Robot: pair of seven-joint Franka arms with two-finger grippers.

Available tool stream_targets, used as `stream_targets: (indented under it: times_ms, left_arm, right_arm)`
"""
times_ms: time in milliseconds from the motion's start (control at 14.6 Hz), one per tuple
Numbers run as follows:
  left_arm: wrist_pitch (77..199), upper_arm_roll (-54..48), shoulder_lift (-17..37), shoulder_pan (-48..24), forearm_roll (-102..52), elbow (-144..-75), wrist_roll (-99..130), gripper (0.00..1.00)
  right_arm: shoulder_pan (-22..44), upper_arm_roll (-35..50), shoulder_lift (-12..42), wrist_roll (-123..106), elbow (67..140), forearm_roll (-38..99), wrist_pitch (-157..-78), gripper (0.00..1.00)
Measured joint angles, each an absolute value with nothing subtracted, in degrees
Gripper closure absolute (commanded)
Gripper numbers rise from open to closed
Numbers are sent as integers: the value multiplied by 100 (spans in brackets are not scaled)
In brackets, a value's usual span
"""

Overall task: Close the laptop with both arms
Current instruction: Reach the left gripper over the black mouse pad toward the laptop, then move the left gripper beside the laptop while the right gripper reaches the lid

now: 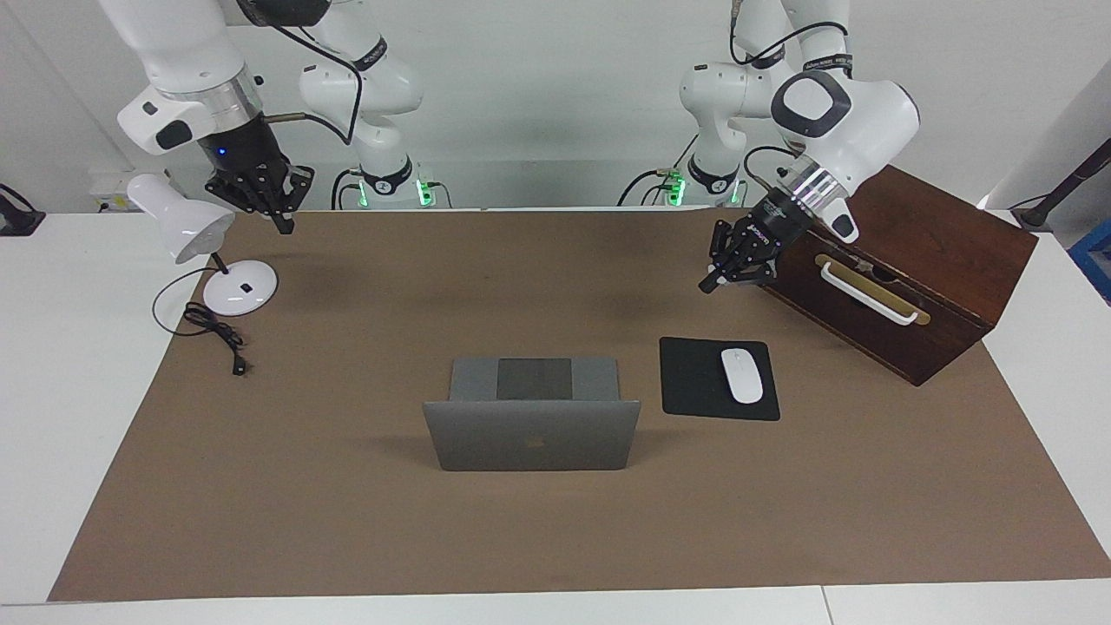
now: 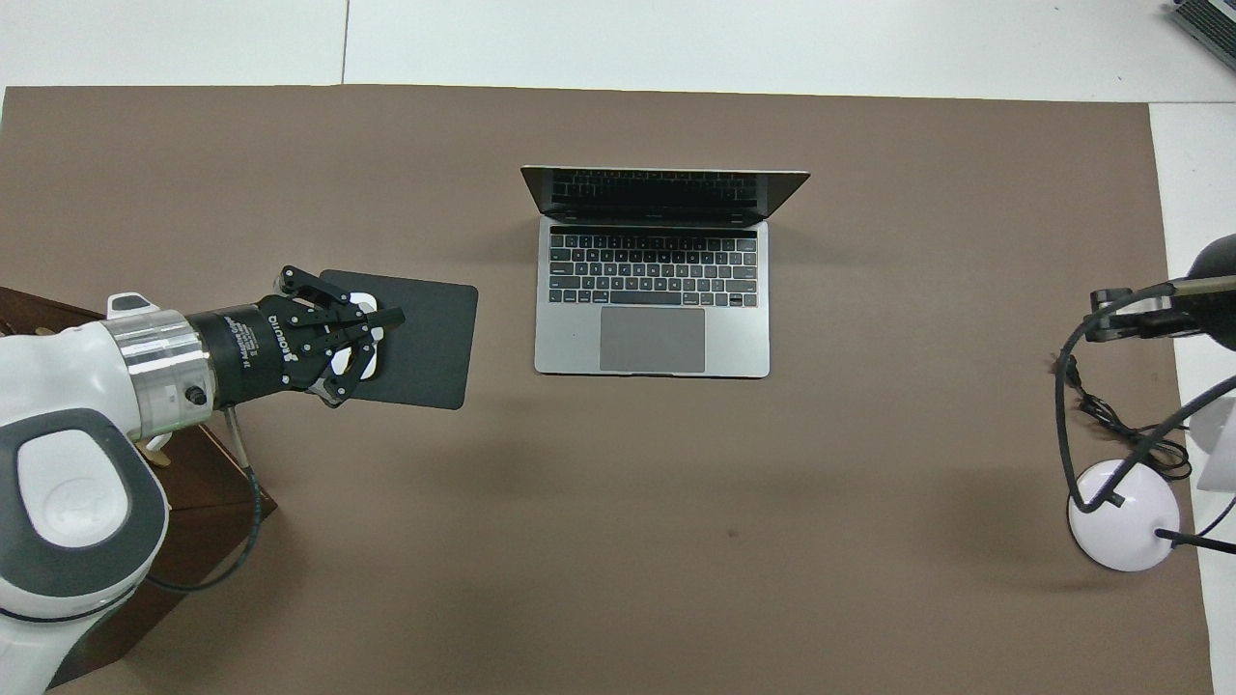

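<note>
On the brown mat, the laptop stands open, its long hinge edge running from arm to arm. The left gripper hangs clenched and empty above the mouse pad beside the laptop, nearer it than the right gripper, also clenched empty, above the lamp.

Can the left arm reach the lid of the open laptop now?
Probably yes: bare mat lies between the left gripper, raised and shut, and the laptop; mouse pad and mouse lie low beside the path.
</note>
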State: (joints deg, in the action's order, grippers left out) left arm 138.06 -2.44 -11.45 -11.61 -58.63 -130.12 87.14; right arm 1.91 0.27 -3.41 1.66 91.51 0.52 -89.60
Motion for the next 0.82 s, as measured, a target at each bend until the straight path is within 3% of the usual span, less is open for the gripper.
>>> stream_targets:
  times_ms: [411,822]
  left_arm:
    - [15281,-280,-664,-2344,-7335,-13454,8795,100]
    - [15307,-266,-404,-2472,-8747,-13492,7066,100]
  right_arm:
    - [249,63,-317,178,9249,56,-9610,100]
    - [859,98,-283,1054,9484,57,-10382,100]
